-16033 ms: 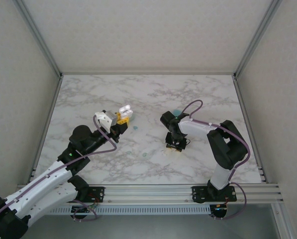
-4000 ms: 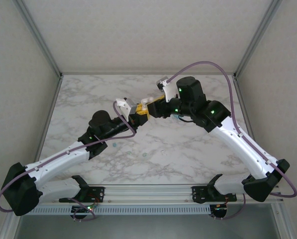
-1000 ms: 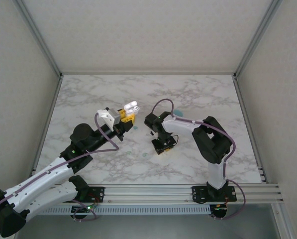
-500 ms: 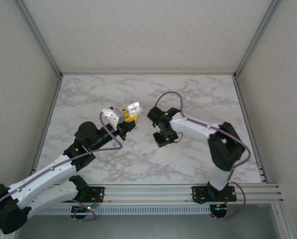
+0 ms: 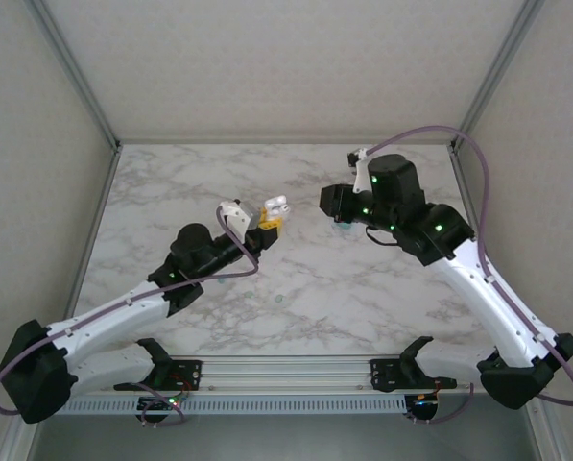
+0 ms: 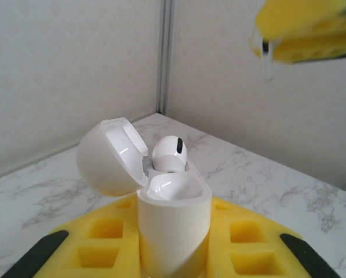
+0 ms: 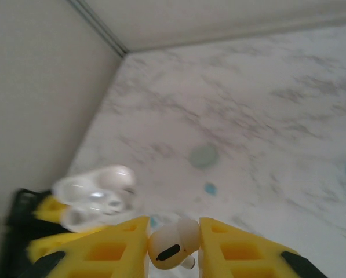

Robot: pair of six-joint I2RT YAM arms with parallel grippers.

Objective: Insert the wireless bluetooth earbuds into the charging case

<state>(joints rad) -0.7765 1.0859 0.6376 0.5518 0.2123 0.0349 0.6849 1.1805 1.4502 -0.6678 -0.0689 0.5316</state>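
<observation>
Left gripper (image 5: 268, 227): yellow fingers clamped on the lower body of a white case (image 6: 174, 226), held upright above the table (image 5: 363, 288), near its middle. Lid (image 6: 109, 156) swung open and tipped back to one side. One white bud (image 6: 168, 154) sits in the case, head standing proud of the rim, dark slot facing out. Right gripper (image 5: 332, 203): raised off the table, level with the case and a little apart from it, fingers pointing toward it. It pinches a second bud (image 7: 173, 245), white, between its yellow pads; the head shows between the fingers and the stem pokes out past them. Past that bud the right wrist camera gets the open case, blurred. A few small teal specks (image 7: 204, 155) lie on the marble below, too soft to identify.
</observation>
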